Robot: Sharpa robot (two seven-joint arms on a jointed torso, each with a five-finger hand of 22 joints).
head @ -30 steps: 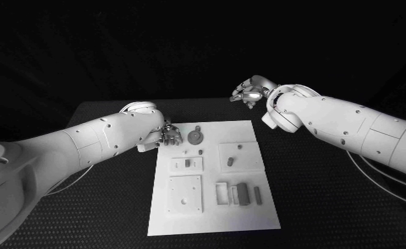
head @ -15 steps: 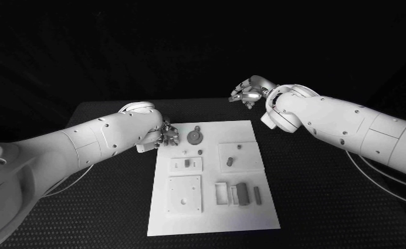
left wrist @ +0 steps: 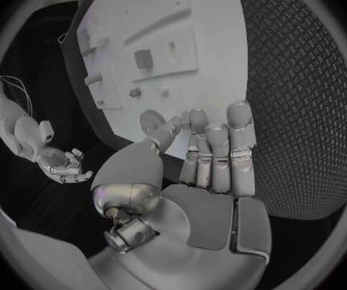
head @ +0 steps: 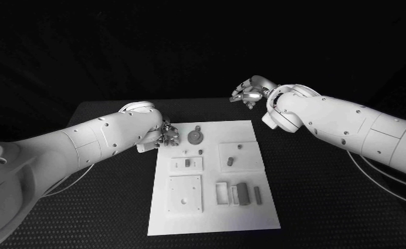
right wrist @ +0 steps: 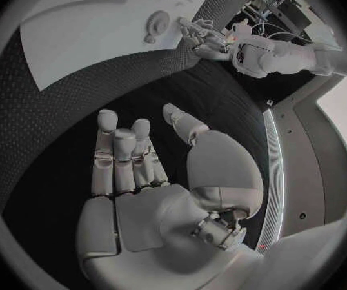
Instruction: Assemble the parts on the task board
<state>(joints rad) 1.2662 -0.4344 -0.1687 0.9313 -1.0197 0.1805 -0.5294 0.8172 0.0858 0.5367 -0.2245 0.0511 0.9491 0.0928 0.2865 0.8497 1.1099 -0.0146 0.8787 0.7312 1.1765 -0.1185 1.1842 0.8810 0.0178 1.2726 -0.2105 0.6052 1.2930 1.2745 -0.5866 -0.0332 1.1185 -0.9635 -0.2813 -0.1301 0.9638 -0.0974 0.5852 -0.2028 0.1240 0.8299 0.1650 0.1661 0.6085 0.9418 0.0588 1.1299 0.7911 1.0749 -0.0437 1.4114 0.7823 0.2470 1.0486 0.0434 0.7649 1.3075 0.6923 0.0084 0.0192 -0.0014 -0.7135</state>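
Observation:
The white task board [head: 212,214] lies in the middle of the black table. A round grey part [head: 195,137] rests near its far left corner, also seen as a disc [right wrist: 157,24]. My left hand [head: 168,134] hovers at that corner, just left of the round part, fingers straight and palm bare [left wrist: 214,154]. My right hand [head: 248,93] is raised beyond the board's far right corner, fingers apart and holding nothing [right wrist: 133,154]. Small grey parts [head: 186,163] sit in raised white fixtures in the board's middle, and upright grey blocks [head: 243,193] stand near its front right.
A square white plate with a hole [head: 185,194] occupies the board's front left. Black textured table [head: 321,190] surrounds the board on both sides. The left wrist view shows the board [left wrist: 214,19] ahead and the right hand [left wrist: 64,164] off to one side.
My left hand has shifted slightly away from the round part, towards the board's far left corner. The right arm has stayed where it was.

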